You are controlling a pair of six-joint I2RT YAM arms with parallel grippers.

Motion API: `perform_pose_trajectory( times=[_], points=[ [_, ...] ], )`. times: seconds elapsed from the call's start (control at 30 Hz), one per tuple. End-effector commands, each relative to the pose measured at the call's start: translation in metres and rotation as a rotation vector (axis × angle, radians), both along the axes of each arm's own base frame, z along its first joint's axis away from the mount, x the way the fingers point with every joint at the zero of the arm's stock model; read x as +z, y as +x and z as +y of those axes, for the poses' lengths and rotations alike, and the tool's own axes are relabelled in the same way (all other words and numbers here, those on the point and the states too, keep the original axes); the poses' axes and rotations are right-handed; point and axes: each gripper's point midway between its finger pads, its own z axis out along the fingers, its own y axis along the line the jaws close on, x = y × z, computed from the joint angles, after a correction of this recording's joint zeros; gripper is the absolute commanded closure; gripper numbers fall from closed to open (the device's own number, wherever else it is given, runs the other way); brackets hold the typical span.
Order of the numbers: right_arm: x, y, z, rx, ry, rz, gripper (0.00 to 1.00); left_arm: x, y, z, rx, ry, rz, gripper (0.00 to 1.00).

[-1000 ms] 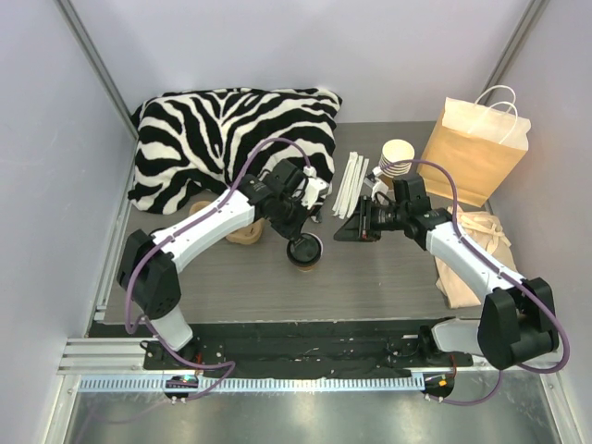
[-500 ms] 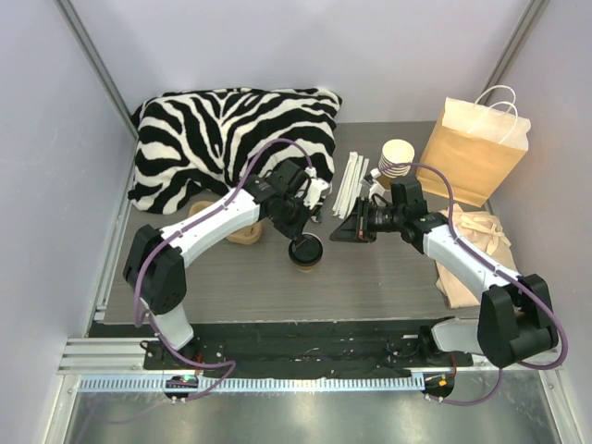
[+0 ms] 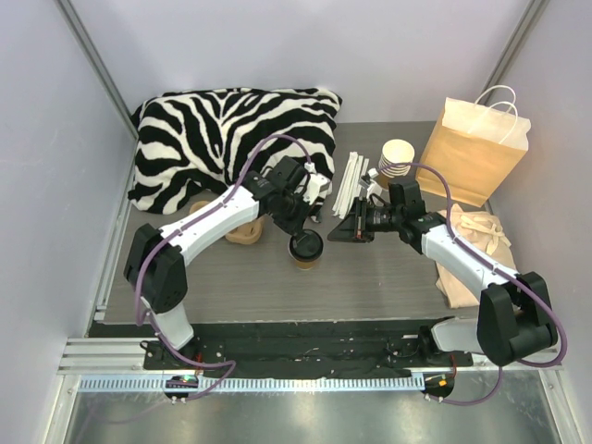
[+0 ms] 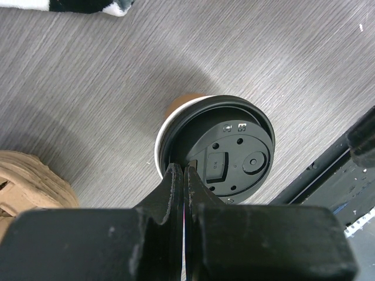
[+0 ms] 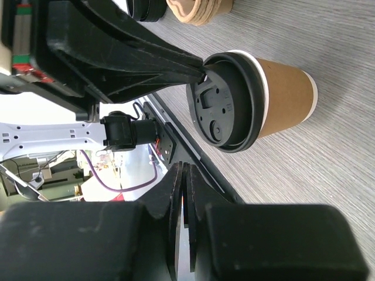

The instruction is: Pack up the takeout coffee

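The takeout coffee (image 3: pixel 305 250), a tan paper cup with a black lid, stands mid-table. In the left wrist view the takeout coffee (image 4: pixel 220 149) sits right under the camera. My left gripper (image 3: pixel 298 230) is shut, and the left gripper (image 4: pixel 183 171) rests its tips on the lid's near rim with nothing between the fingers. My right gripper (image 3: pixel 336 234) hovers just right of the cup, apart from it. In the right wrist view the right gripper (image 5: pixel 183 168) has its jaws together, holds nothing, and points at the takeout coffee (image 5: pixel 258 99).
A zebra-striped cushion (image 3: pixel 222 129) fills the back left. A brown paper bag (image 3: pixel 476 148) stands at the back right, with stacked lidless cups (image 3: pixel 397 157) and white sticks (image 3: pixel 351 180) beside it. Tan cup carriers (image 3: pixel 242 233) lie left of the cup. A beige cloth (image 3: pixel 476 250) lies at right.
The right gripper has edged left toward the cup and its jaws have narrowed. The left gripper stays shut at the lid and has shifted only slightly.
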Motion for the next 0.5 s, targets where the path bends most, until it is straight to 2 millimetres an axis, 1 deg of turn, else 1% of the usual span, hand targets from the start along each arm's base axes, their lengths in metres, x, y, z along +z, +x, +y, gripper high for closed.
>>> perform_pose_trajectory(
  times=[0.0, 0.17, 0.4, 0.47],
  points=[
    [0.006, 0.001, 0.005, 0.019, 0.026, -0.03, 0.89, 0.003, 0.009, -0.001, 0.0, -0.015, -0.009, 1.0],
    [0.005, 0.0, 0.008, 0.023, 0.027, -0.028, 0.89, -0.003, 0.007, 0.004, 0.003, -0.004, 0.004, 1.0],
    [0.003, -0.003, 0.019, 0.03, 0.052, -0.014, 0.89, -0.008, 0.008, 0.004, 0.011, -0.007, 0.012, 1.0],
    [-0.001, -0.004, 0.021, 0.024, 0.05, 0.016, 0.9, -0.011, 0.007, 0.004, 0.013, -0.005, 0.018, 1.0]
  ],
)
